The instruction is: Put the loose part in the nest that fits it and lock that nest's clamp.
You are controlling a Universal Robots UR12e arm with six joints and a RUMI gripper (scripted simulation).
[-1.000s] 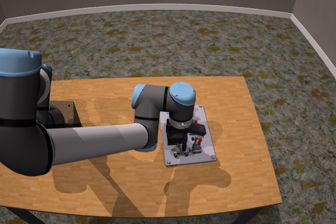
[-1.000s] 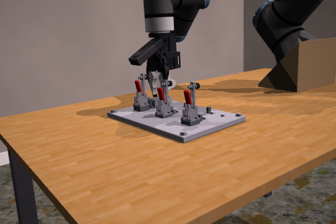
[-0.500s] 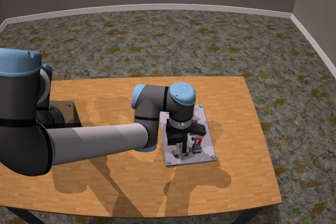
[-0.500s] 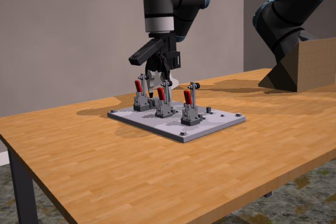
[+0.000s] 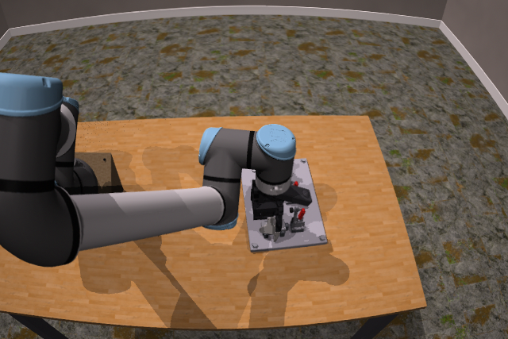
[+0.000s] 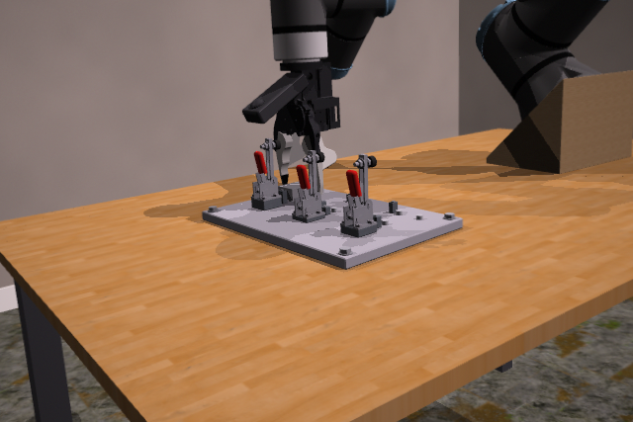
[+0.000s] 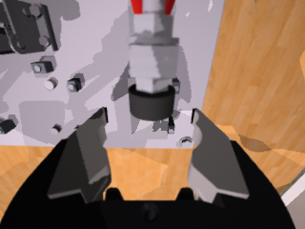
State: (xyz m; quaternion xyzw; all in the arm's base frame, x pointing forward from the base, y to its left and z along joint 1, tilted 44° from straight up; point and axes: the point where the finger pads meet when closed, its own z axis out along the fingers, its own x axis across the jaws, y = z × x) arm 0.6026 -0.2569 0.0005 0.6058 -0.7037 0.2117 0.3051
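Note:
A grey part (image 6: 291,194) appears to lie in the end nest, low beside its clamp (image 6: 265,187) (image 7: 153,59) (image 5: 297,224). In the wrist view the clamp mostly hides it, so its seating against the pads and blocks cannot be told. This clamp's bar stands upright, with its black tip (image 7: 152,102) above the nest; it is not locked. The middle clamp (image 6: 309,203) and the other end clamp (image 6: 358,211) also have raised bars. My gripper (image 7: 150,109) (image 6: 303,181) is open above the end nest, its jaws apart on either side of the part with nothing gripped.
The fixture plate (image 5: 313,229) (image 6: 245,216) (image 7: 100,29) carries pads and small blocks, such as a dark block (image 6: 393,206) by the other end nest. Bolts sit at its corners. The middle clamp stands close to my gripper. The wooden table (image 5: 369,244) surrounds the plate.

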